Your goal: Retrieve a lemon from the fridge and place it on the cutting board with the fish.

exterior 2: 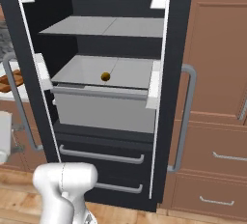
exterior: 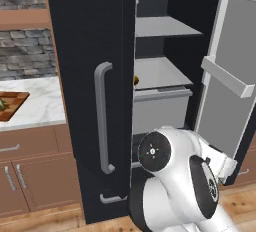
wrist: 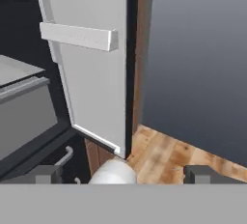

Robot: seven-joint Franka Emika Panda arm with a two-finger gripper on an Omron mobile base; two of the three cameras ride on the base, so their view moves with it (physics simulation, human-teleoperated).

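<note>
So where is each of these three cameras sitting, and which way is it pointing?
Left base view: behind the arm's left, facing the fridge; white arm at lower right, cutting board at left.
Right base view: behind the arm's right, facing the open fridge; arm at lower left.
Hand view: on the hand, facing the fridge's open right door and floor; open gripper at bottom.
Both base views share the lemon on the shelf.
</note>
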